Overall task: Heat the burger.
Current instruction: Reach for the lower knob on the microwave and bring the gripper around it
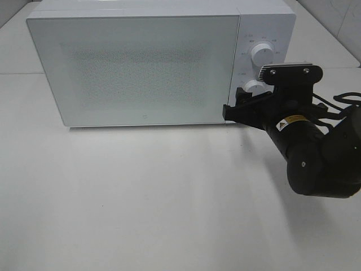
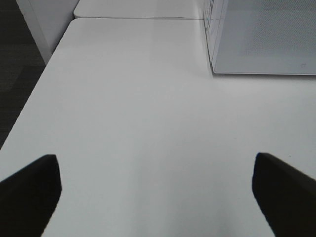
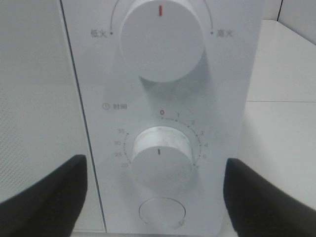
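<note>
Right tool (image 3: pixel 154 162) poised open at the microwave (image 1: pixel 135 68) timer, burger out of sight

Black right arm (image 1: pixel 321 164) is seen nearest, above the white surface (image 1: pixel 141 192); its tool is released, one finger either side of the timer dial (image 3: pixel 159 160), which reads zero and is not yet gripped. Off to the side the left tool (image 2: pixel 155 192) is spread wide and empty over the surface. Beyond, the microwave door (image 1: pixel 113 73) is shut; the burger is shown in no view and is judged to be inside. It is expected to be light, soft and loosely stacked, so it is best taken gently across the bun's sides, low down
</note>
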Controlling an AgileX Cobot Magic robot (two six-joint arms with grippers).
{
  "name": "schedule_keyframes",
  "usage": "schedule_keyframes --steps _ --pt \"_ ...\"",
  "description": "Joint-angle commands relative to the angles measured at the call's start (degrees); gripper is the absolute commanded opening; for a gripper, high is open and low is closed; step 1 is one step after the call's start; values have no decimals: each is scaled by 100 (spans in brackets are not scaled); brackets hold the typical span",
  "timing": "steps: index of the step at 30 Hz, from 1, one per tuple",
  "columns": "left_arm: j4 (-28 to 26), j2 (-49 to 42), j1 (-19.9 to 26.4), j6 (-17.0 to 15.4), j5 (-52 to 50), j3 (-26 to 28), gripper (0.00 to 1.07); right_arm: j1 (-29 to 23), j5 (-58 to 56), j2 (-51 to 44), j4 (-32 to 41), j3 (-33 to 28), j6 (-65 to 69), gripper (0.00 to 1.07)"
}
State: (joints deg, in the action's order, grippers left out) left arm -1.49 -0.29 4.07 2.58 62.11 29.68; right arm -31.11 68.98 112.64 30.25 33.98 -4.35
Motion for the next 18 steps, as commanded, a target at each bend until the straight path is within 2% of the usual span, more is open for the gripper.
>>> schedule_keyframes --steps 1,6,18 --pt "-29 -86 29 0 -74 0 98 29 928 74 -63 160 -126 73" --pt "-29 -86 29 0 -74 0 98 252 768 223 -241 424 -120 73" --pt "-29 -86 29 0 -74 0 98 292 653 481 -350 642 -120 73"
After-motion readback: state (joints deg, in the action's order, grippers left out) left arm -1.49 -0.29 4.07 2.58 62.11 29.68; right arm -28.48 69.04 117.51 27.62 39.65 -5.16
